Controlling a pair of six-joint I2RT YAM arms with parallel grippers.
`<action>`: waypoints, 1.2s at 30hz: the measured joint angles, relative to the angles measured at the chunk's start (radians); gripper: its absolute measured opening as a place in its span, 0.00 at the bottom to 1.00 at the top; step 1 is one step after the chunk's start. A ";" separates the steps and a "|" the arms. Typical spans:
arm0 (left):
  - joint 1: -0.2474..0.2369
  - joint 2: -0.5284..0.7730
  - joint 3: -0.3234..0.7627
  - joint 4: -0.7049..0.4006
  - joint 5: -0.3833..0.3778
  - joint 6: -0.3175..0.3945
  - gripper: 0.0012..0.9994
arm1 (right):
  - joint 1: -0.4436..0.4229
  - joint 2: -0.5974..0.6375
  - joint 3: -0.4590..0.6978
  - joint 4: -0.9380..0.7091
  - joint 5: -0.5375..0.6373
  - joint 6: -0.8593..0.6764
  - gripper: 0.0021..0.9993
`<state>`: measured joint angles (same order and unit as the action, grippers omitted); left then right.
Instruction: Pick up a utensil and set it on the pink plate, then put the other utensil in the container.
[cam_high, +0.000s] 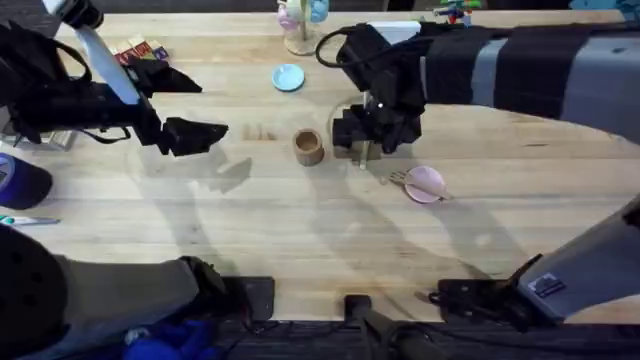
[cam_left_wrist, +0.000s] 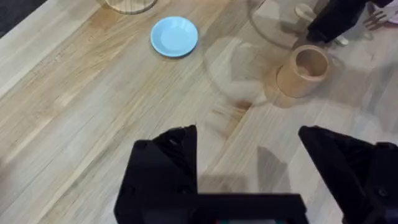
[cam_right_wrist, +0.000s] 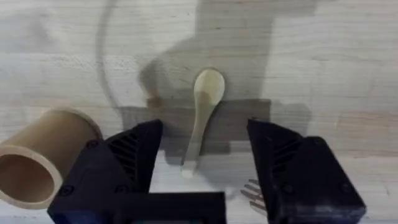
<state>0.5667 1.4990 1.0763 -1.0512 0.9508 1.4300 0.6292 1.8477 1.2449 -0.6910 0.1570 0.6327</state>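
Note:
The pale wooden spoon (cam_right_wrist: 202, 118) lies flat on the table between the wooden cup container (cam_high: 308, 147) and the pink plate (cam_high: 428, 186). My right gripper (cam_right_wrist: 205, 127) hovers open just over the spoon, one finger on each side of its handle, touching nothing. The fork (cam_high: 400, 179) rests with its handle on the pink plate and its tines (cam_right_wrist: 252, 190) sticking out over the rim. The container (cam_right_wrist: 37, 155) stands upright and empty close beside the right gripper. My left gripper (cam_left_wrist: 249, 137) hangs open and empty above bare table, left of the container (cam_left_wrist: 303, 68).
A light-blue dish (cam_high: 288, 77) sits behind the container. A wooden stand with pastel cups stands at the back edge. Small boxes (cam_high: 140, 50) lie at the back left, a dark blue object (cam_high: 20, 182) and a pen (cam_high: 30, 220) at the left edge.

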 joint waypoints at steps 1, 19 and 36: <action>0.000 0.000 0.000 0.000 0.000 0.000 0.99 | 0.000 0.001 0.001 0.001 0.000 0.001 0.81; 0.000 0.000 0.000 0.000 0.000 0.000 0.99 | 0.004 0.005 0.006 0.008 0.008 0.015 0.19; 0.000 0.000 0.000 0.000 -0.001 0.000 0.99 | -0.041 0.018 0.056 -0.045 -0.038 -0.194 0.03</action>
<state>0.5667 1.4990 1.0763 -1.0512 0.9501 1.4303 0.5879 1.8652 1.3011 -0.7359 0.1189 0.4389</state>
